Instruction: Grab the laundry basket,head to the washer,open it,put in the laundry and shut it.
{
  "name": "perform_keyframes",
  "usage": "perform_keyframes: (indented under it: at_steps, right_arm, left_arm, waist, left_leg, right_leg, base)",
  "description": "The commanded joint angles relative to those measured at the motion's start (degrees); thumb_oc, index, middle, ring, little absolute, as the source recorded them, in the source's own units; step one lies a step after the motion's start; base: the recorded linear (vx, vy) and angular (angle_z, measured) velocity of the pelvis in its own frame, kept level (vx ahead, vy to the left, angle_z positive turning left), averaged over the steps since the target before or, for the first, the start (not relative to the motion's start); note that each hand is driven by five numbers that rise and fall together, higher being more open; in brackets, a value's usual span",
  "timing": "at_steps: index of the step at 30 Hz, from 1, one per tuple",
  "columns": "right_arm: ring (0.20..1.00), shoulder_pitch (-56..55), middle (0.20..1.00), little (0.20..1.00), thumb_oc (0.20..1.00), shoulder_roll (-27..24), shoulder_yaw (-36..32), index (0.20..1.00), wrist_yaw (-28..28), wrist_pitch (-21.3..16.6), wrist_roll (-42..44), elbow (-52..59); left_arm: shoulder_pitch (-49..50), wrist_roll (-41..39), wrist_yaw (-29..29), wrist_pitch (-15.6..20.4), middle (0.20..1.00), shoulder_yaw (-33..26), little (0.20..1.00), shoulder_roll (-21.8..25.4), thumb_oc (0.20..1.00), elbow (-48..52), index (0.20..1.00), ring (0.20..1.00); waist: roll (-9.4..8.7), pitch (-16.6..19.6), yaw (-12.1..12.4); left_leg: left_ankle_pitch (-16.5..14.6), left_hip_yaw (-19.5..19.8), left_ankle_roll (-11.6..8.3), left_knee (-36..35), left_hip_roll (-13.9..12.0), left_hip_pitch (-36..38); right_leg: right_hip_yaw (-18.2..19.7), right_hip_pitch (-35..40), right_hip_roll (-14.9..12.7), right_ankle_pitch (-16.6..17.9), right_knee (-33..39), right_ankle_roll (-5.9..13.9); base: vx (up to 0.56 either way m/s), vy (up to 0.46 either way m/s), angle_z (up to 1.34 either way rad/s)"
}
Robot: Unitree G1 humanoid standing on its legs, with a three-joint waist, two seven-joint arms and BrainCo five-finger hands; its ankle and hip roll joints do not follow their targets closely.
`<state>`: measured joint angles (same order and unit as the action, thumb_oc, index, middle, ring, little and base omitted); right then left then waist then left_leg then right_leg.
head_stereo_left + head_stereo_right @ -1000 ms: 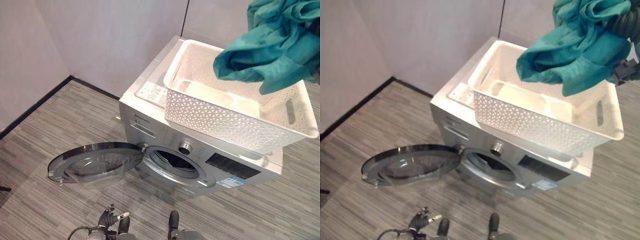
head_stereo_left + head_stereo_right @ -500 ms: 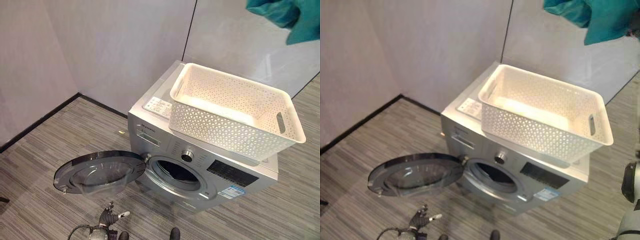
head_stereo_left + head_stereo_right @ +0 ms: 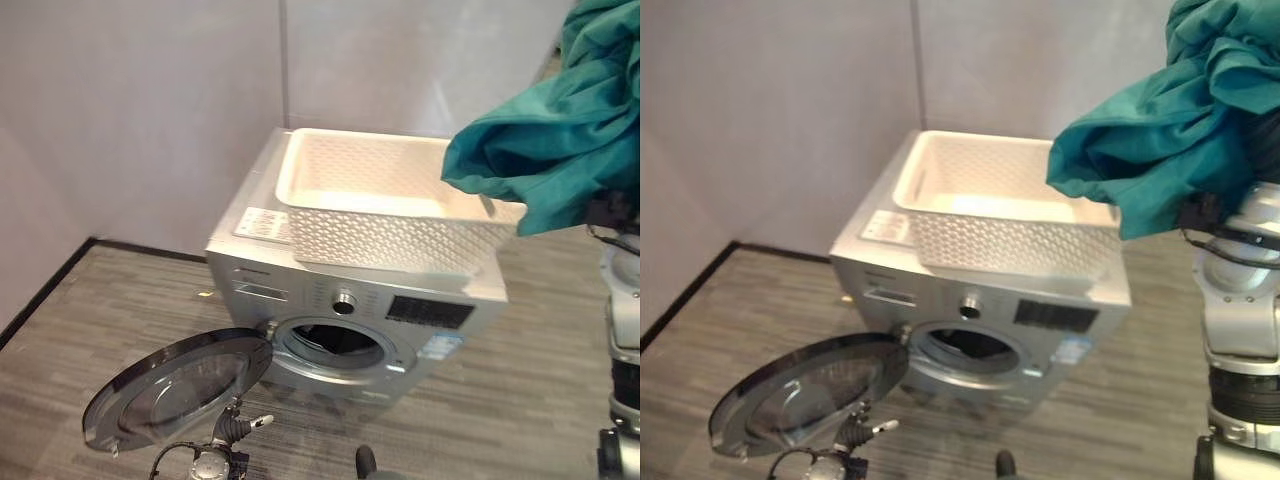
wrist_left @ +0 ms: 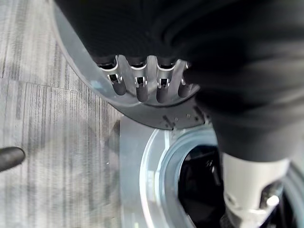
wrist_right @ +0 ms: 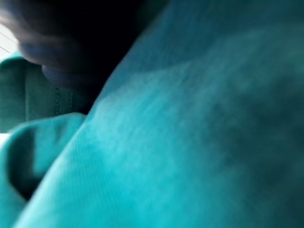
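A silver washer (image 3: pixel 300 290) stands by the wall, its round door (image 3: pixel 175 390) swung wide open to the left over the floor. The drum opening (image 3: pixel 335 345) is dark. A white lattice laundry basket (image 3: pixel 380 235) rests on the washer's top, with nothing visible in it. A bunched teal cloth (image 3: pixel 550 150) hangs high at the right, above and beside the basket's right end, carried by my right arm (image 3: pixel 1238 290). The cloth wraps my right hand (image 5: pixel 71 38). My left hand (image 3: pixel 236 430) hangs low by the open door's near edge, fingers (image 4: pixel 137 83) relaxed and holding nothing.
Grey panel walls (image 3: pixel 150 120) close in behind and to the left of the washer. Striped grey floor (image 3: pixel 520 360) lies in front and to the right. The open door takes up the floor at the front left.
The camera has swung, so the washer now faces me more squarely. The teal cloth, lifted out of the basket and raised to the upper right, now hangs higher beside the basket's right end.
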<state>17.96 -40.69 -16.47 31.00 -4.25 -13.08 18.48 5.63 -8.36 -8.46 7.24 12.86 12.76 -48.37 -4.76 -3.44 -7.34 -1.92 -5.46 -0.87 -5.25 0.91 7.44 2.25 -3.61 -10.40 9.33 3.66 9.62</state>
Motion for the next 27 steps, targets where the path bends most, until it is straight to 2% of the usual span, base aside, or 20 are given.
perform_keyframes:
  at_steps: [1,2,3,6,7,8,12,15,16,18,23,27]
  right_arm:
    - [0.200,0.7,0.200,0.200,0.200,-0.3,-8.4,0.200,0.0,1.2,-9.8,4.3]
    - [0.200,0.5,0.200,0.200,0.200,-0.3,-8.5,0.200,0.0,1.2,-9.9,4.4]
    - [0.200,-3.5,0.200,0.200,0.200,3.2,-9.4,0.200,-1.7,0.3,-9.8,7.7]
    - [0.200,-10.8,0.200,0.200,0.200,10.0,-8.6,0.200,-5.7,-2.3,-8.0,12.9]
    - [0.200,-15.4,0.200,0.200,0.200,16.0,-3.0,0.200,-9.2,-6.0,3.1,12.5]
    - [0.200,-15.5,0.200,0.200,0.200,16.1,-2.9,0.200,-9.3,-6.1,3.3,12.5]
    - [0.200,-26.9,0.200,0.200,0.200,21.1,10.9,0.200,-21.8,-7.1,22.2,9.4]
    - [0.200,-32.5,0.200,0.200,0.200,20.5,15.7,0.200,-27.4,-5.8,29.0,9.1]
    - [0.200,-36.8,0.200,0.200,0.200,20.1,19.6,0.200,-31.3,-4.4,35.6,6.7]
    - [0.200,-40.6,0.200,0.200,0.200,19.6,22.5,0.200,-34.6,-2.9,40.9,4.1]
    - [0.200,-43.5,0.200,0.200,0.200,22.2,27.4,0.200,-37.4,0.4,51.4,-8.5]
    - [0.200,-43.0,0.200,0.200,0.200,23.6,28.4,0.200,-37.2,1.0,52.3,-15.0]
  left_arm:
    - [-1.8,2.4,-1.2,1.5,1.000,-2.2,1.000,2.2,1.000,-0.6,1.000,1.000]
    - [-1.8,2.4,-1.2,1.5,1.000,-2.1,1.000,2.3,1.000,-0.6,1.000,1.000]
    - [-1.5,2.7,-1.6,1.4,1.000,-3.7,1.000,1.6,1.000,-1.5,1.000,1.000]
    - [-0.9,2.9,-2.0,1.5,1.000,-5.8,1.000,0.8,1.000,-3.1,1.000,1.000]
    - [-0.9,2.3,-2.6,1.5,1.000,-6.3,1.000,0.5,1.000,-4.3,1.000,1.000]
    - [-0.8,2.3,-2.6,1.5,1.000,-6.4,1.000,0.6,1.000,-4.3,1.000,1.000]
    - [-0.9,1.5,-2.2,1.7,1.000,-7.9,1.000,0.7,1.000,-7.9,1.000,1.000]
    - [-0.9,1.3,-2.0,1.7,1.000,-8.7,1.000,1.4,1.000,-8.1,1.000,1.000]
    - [-1.1,1.2,-1.9,2.0,1.000,-8.8,1.000,2.2,1.000,-8.3,1.000,1.000]
    - [-1.3,1.4,-1.3,2.3,1.000,-8.1,1.000,2.8,1.000,-7.7,1.000,1.000]
    - [-0.9,0.9,-1.0,2.8,1.000,-6.5,1.000,3.7,1.000,-4.2,1.000,1.000]
    - [-0.8,-0.4,-1.3,3.1,1.000,-5.7,1.000,3.7,1.000,-2.5,1.000,1.000]
  waist:
    - [0.06,-0.3,2.3]
    - [0.05,-0.4,2.4]
    - [-0.03,-0.4,1.2]
    - [0.17,-0.3,-0.1]
    - [-0.06,-0.5,-0.8]
    - [-0.27,-0.4,-0.8]
    - [-1.34,-0.9,-1.4]
    - [-1.92,-0.7,-1.3]
    - [-2.49,-0.9,-0.8]
    - [-2.92,-1.4,-0.1]
    - [-2.78,-3.7,1.5]
    - [-2.07,-6.0,2.2]
  left_leg:
    - [-11.0,-0.1,6.37,5.9,1.9,0.5]
    - [-11.1,-0.2,6.38,5.9,1.9,0.6]
    - [-10.7,-1.3,6.56,5.6,2.3,1.0]
    - [-11.1,-2.6,6.90,4.8,2.5,2.2]
    - [-11.1,-3.6,6.87,4.6,2.4,2.9]
    - [-10.9,-3.7,6.84,4.6,2.6,2.7]
    - [-10.4,-5.6,6.49,3.9,2.8,3.5]
    - [-10.1,-5.9,6.19,3.9,3.0,3.2]
    - [-10.0,-5.8,5.88,4.2,3.1,3.1]
    - [-10.0,-5.4,5.47,4.5,3.2,2.9]
    - [-9.7,-3.9,4.69,5.3,3.3,1.7]
    - [-9.3,-2.9,4.23,6.1,3.4,0.0]
  right_leg:
    - [-1.9,-2.7,-4.2,-4.9,-10.1,4.42]
    - [-1.9,-2.6,-4.2,-5.0,-10.1,4.44]
    - [-1.5,-3.1,-4.6,-3.7,-10.2,4.55]
    - [-1.4,-3.2,-4.9,-3.3,-10.3,5.04]
    - [-1.5,-3.0,-5.0,-3.3,-10.4,5.14]
    - [-1.3,-3.2,-5.1,-3.0,-10.3,5.12]
    - [-1.0,-3.7,-5.4,-1.6,-10.3,5.22]
    - [-1.3,-3.9,-6.0,-1.0,-9.8,5.18]
    - [-2.0,-3.7,-6.6,-0.8,-9.5,5.09]
    - [-3.0,-3.3,-7.3,-0.7,-9.2,5.07]
    - [-5.5,-2.5,-8.7,-0.5,-8.3,4.97]
    - [-6.8,-2.5,-9.7,-0.5,-7.9,5.01]
  base:
    - [0.02,0.081,-0.61]
    - [-0.02,0.055,-0.40]
    - [-0.04,0.022,-0.33]
    - [-0.02,0.026,-0.28]
    - [-0.07,0.000,-0.29]
    - [-0.08,-0.003,-0.41]
    - [-0.07,-0.022,-0.30]
    - [-0.04,-0.026,-0.02]
    - [-0.03,-0.040,0.02]
    - [-0.02,-0.036,0.11]
    - [-0.01,-0.021,0.15]
    - [-0.03,-0.009,0.11]
